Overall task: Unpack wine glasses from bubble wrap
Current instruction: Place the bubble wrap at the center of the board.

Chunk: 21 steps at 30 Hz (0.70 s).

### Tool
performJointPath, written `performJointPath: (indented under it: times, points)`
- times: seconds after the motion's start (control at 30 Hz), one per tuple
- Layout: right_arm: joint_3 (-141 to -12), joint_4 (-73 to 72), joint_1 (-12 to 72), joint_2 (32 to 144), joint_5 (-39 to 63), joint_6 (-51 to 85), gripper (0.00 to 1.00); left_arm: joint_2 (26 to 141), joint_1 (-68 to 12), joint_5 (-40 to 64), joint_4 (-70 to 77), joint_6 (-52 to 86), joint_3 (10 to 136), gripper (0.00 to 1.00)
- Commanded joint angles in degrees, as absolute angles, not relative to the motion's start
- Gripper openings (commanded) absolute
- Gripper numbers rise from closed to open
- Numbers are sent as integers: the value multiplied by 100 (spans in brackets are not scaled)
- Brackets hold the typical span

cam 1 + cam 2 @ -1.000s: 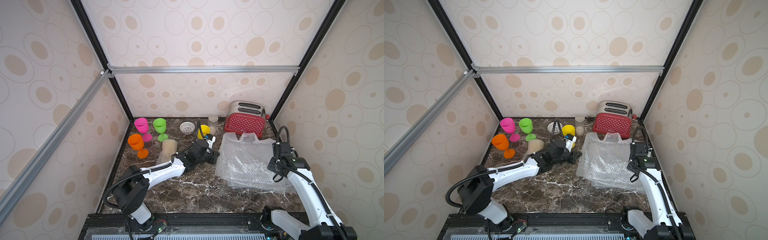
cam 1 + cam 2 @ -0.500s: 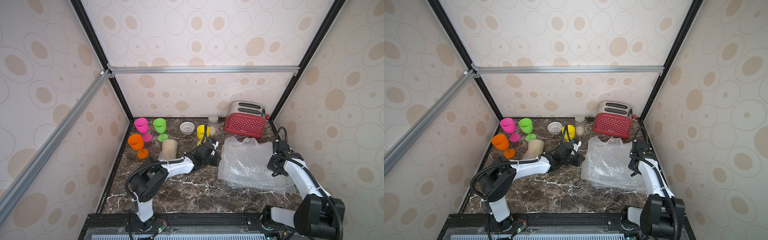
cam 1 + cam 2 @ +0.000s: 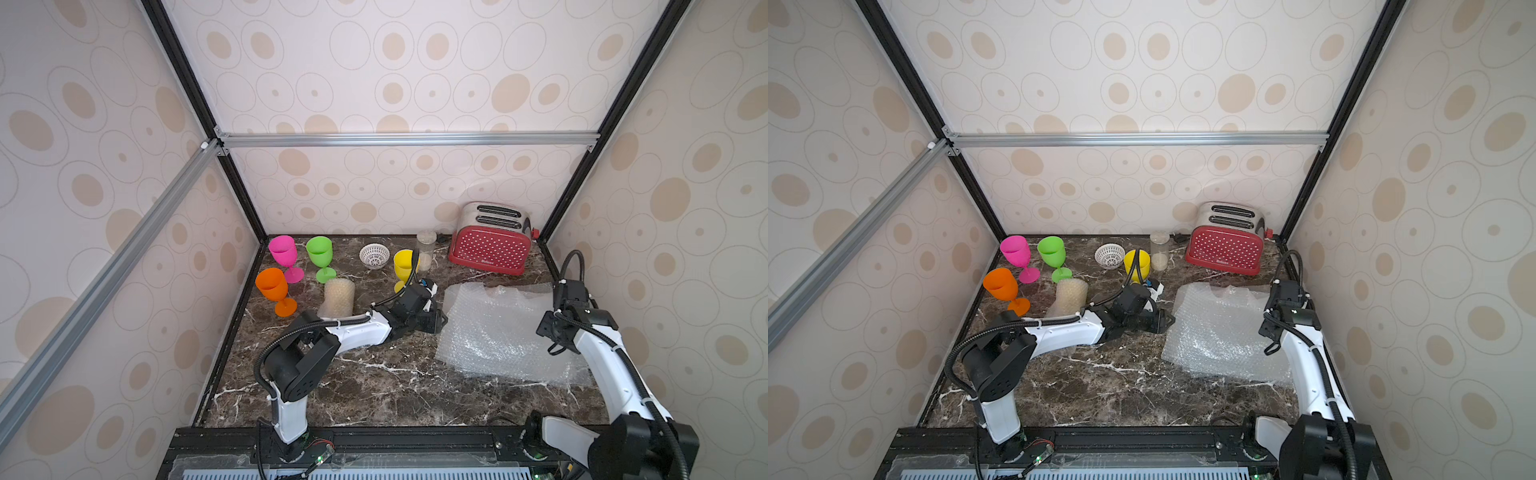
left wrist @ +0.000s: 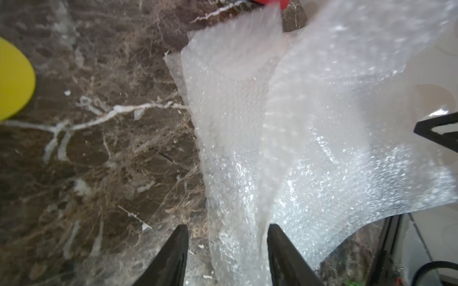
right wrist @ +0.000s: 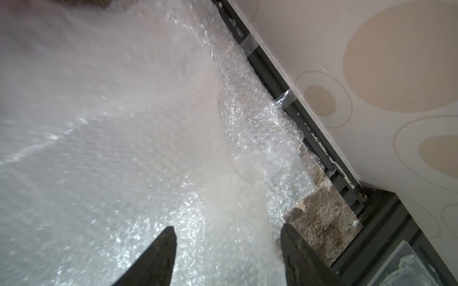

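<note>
Both grippers stand open: the left gripper (image 4: 227,226) straddles a fold of clear, knobbly bubble wrap (image 4: 309,148), and the right gripper (image 5: 227,226) hangs over the same sheet.

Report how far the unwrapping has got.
Done: the pink goblet, green goblet, orange goblet and yellow goblet stand bare, and flat bubble wrap lies spread out. In hand: nothing; the left tool and right tool are open at that sheet's opposite edges. Left: one rolled tube, not yet opened, presumably around the fifth.
</note>
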<state>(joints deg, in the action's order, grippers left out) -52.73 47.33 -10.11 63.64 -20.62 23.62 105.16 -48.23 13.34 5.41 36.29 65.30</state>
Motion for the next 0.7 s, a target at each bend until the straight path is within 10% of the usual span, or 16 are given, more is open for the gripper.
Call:
performJointPath:
  times: [0.0, 0.67]
  points:
    - [-5666, 5085, -1046, 6095, -1995, 2243, 72, 10128, -4809, 1109, 194, 3413, 6750, 59]
    - [-5445, 4503, 4, 5351, 1387, 2874, 65, 7498, -3792, 374, -1438, 3227, 5274, 66]
